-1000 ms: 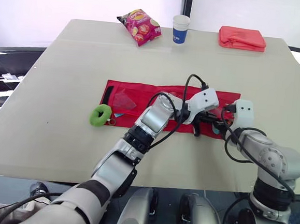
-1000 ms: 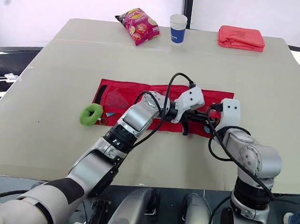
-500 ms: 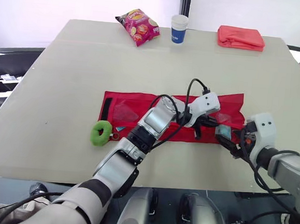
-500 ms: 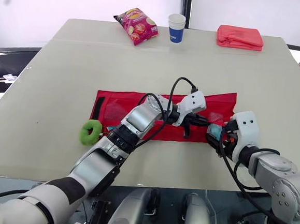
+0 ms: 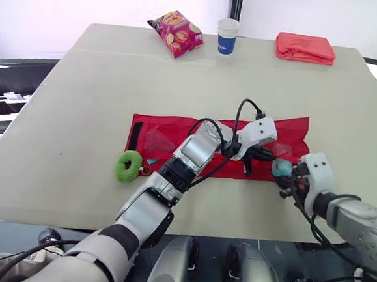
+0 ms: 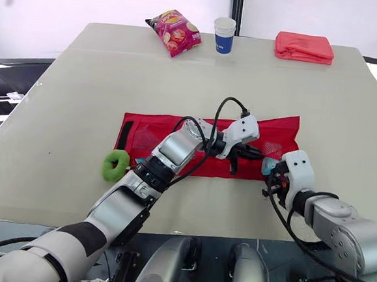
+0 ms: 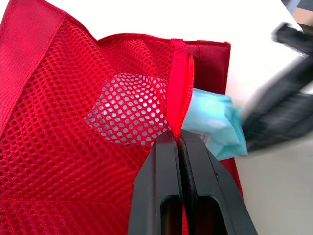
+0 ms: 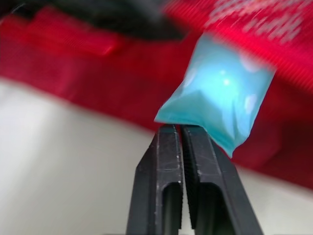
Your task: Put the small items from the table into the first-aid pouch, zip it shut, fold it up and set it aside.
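Red mesh was pinched between the closed fingers of the left hand (image 7: 177, 139), which gripped the mesh pocket (image 7: 98, 122) at its zip edge and held that edge lifted. Through the mesh just beyond those fingers a pale item (image 7: 128, 115) showed inside the pocket. The pocket belonged to the first-aid pouch (image 5: 170, 130), which lay unfolded and flat on the surface (image 5: 82, 87), stretching from the left hand out to both sides.

Just beside the left hand, at the open edge of the pocket, the right hand (image 8: 180, 129) was closed on a corner of a light blue packet (image 8: 220, 93). The packet was held up off the surface, with the near edge of the pouch behind it, and its far end sat at the pocket's mouth; whether it touched the mesh could not be told.

Well to the left of both hands, a green ring (image 5: 128, 166) lay on the surface just beside the pouch's near left corner. Far beyond the hands, along the back edge of the surface, stood a snack bag (image 5: 177, 33), a paper cup (image 5: 227, 36) and a folded red cloth (image 5: 305, 47), well apart from the pouch.
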Tool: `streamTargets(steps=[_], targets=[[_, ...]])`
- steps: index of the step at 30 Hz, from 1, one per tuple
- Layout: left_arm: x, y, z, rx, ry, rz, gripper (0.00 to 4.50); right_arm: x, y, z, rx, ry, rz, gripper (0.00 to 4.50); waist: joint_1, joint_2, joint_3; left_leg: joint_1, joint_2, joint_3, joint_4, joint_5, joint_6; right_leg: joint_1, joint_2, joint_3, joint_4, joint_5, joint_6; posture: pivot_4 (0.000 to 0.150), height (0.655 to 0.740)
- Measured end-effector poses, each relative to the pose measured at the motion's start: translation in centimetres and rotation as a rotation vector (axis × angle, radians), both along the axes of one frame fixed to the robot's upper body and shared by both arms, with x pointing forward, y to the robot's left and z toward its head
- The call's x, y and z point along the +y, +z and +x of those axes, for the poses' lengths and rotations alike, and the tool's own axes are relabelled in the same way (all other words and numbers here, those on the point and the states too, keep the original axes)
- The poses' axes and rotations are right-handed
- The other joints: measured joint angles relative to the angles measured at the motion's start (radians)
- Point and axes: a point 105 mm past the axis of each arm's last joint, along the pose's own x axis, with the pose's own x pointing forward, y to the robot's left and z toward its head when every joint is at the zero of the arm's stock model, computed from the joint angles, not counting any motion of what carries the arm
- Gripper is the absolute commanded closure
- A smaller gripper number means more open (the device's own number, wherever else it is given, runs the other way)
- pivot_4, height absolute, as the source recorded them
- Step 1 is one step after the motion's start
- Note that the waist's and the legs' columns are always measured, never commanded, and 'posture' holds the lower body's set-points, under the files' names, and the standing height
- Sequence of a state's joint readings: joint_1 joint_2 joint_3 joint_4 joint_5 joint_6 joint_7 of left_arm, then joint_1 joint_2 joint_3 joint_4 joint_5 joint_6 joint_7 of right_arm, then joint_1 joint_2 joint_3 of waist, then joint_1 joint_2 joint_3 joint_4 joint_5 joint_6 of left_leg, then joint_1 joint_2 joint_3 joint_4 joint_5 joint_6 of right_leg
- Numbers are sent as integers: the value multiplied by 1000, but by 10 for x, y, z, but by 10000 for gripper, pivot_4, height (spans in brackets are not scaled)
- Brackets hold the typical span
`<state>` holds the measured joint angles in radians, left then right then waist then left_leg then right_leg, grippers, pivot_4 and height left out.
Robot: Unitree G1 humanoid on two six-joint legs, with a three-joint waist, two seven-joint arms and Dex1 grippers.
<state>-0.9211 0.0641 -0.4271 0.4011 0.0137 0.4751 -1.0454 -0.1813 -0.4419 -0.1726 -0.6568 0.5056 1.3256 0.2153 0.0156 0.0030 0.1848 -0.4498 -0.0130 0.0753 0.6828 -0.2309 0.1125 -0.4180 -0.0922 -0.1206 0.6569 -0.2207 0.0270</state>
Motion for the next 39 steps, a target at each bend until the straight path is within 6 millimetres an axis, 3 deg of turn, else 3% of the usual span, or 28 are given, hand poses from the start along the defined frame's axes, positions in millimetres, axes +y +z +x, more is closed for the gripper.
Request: streamTargets(steps=[5,11,14,15,18,22,25,26,29,32,34,39], targets=[[0,-5,-8,1,-24,11,45000,-6,2,24,-61,-50,-32,43982,-1,0,0,0,0,0,0,0,0,0,1,0,0,0,0,1500,7400],[-2,-6,-12,0,-30,11,45000,-6,1,22,-62,-16,-39,43982,2,0,0,0,0,0,0,0,0,0,0,0,0,0,0,1500,7400],[-5,-5,-13,-3,-36,4,45000,-2,4,-3,-54,54,35,35498,8,0,0,0,0,0,0,0,0,0,0,0,0,0,0,1500,7400],[-6,-5,-14,-8,-42,-4,45000,-2,11,-18,-67,80,78,28842,11,0,0,0,0,-1,0,0,0,0,0,-1,0,0,0,1500,7400],[-9,-4,-16,-5,-56,-23,45000,-8,27,-37,-104,97,125,18782,12,0,0,0,0,-1,0,0,0,1,0,-1,0,0,1,1500,7400],[-1,13,-22,114,-96,-154,32114,-29,42,-53,-138,39,141,659,11,0,0,0,0,-1,0,0,0,1,-1,-1,0,0,1,1500,7400],[30,48,-24,145,-143,-284,16690,-48,54,-46,-150,-48,144,0,-5,1,0,1,1,-1,0,0,-1,0,0,0,0,0,-1,1500,7400],[32,51,-25,142,-147,-291,12156,-50,54,-45,-148,-58,146,0,-4,2,-1,1,1,-1,-1,0,-1,0,0,0,0,0,-1,1500,7400],[71,48,-30,186,-120,-298,798,-60,50,-28,-80,-136,195,0,-7,4,-2,3,0,-1,-1,1,-1,0,1,2,1,0,-1,1500,7400],[115,33,-32,232,18,-358,798,-67,34,-15,45,-180,232,0,-1,5,-2,2,0,-1,-1,1,-2,0,1,2,1,0,-1,1500,7400],[133,30,-38,216,43,-392,798,-63,22,-10,112,-166,248,0,6,5,-2,1,-1,-2,-1,1,-2,1,0,1,0,0,-1,1500,7400],[181,41,-67,241,62,-461,798,-66,7,1,227,-171,278,0,2,5,-2,2,-1,-2,-1,1,-2,1,-1,1,-1,0,-1,1500,7400]])
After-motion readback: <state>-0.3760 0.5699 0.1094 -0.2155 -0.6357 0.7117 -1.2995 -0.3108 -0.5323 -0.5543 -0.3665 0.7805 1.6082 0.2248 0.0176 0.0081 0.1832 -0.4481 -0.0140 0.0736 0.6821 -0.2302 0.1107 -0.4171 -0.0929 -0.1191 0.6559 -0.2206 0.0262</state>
